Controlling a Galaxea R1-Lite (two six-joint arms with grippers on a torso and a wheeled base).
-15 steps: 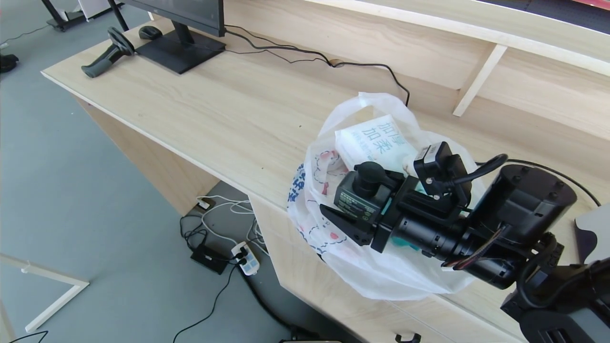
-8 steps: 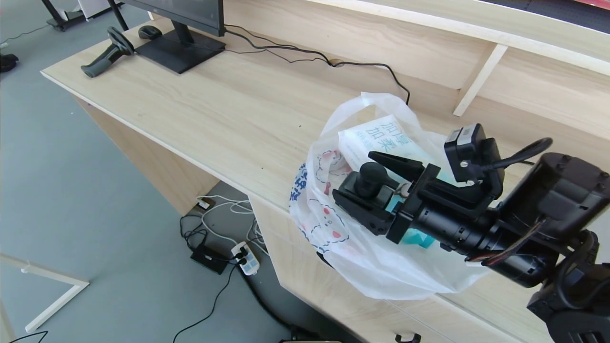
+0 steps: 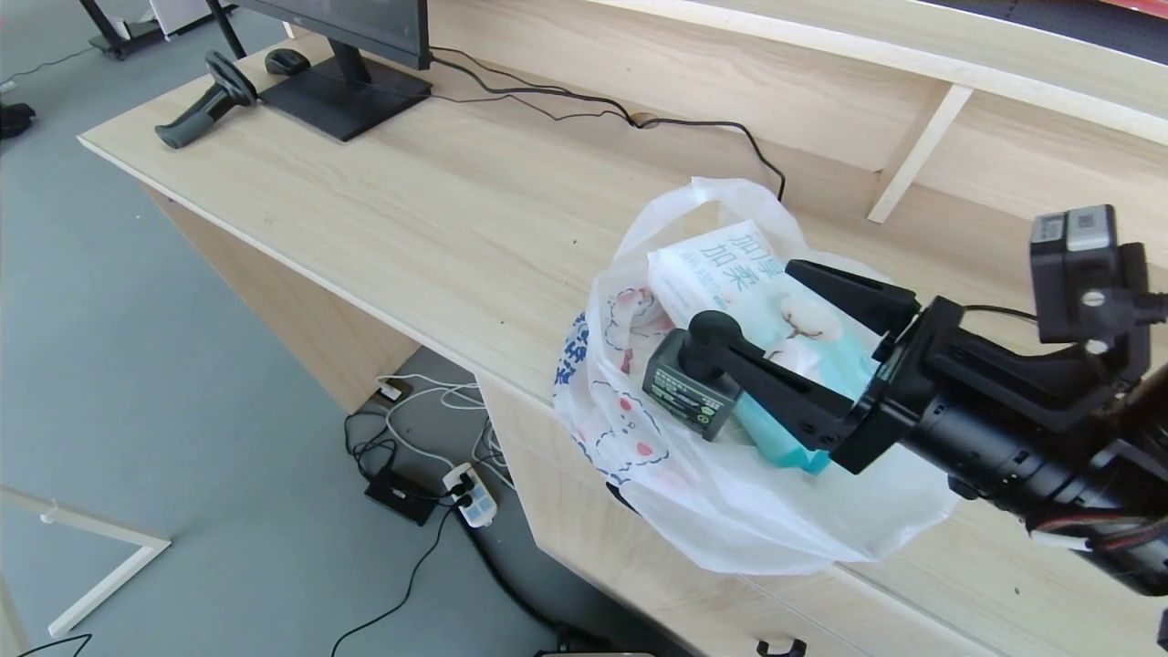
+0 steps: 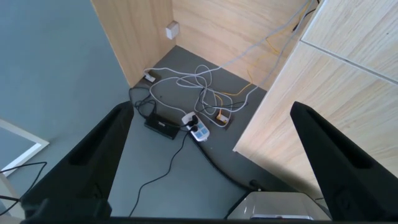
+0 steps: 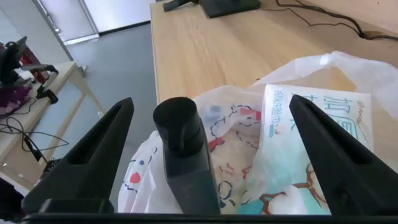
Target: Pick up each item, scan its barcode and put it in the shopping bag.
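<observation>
A white plastic shopping bag (image 3: 712, 511) with cartoon prints lies open at the counter's front edge. Inside it are a white and teal tissue pack (image 3: 721, 265) and a dark bottle (image 3: 683, 388) with a round black cap, standing upright. My right gripper (image 3: 762, 310) hovers open just above the bag, its fingers wide apart and clear of the bottle. From the right wrist, the bottle (image 5: 183, 155) stands between the spread fingers of that gripper (image 5: 211, 102), with the tissue pack (image 5: 311, 130) and the bag (image 5: 230, 124) behind. My left gripper (image 4: 211, 109) hangs open over the floor beside the counter.
A handheld barcode scanner (image 3: 205, 105), a monitor stand (image 3: 347, 87) and a mouse (image 3: 287, 62) sit at the counter's far left. A black cable (image 3: 684, 123) runs along the back. A wooden riser (image 3: 912, 155) borders the rear. A power strip and cables (image 4: 199, 127) lie on the floor.
The right gripper, open around the bottle inside the bag a second ago, drew back up and to the right. The bottle stays in the bag.
</observation>
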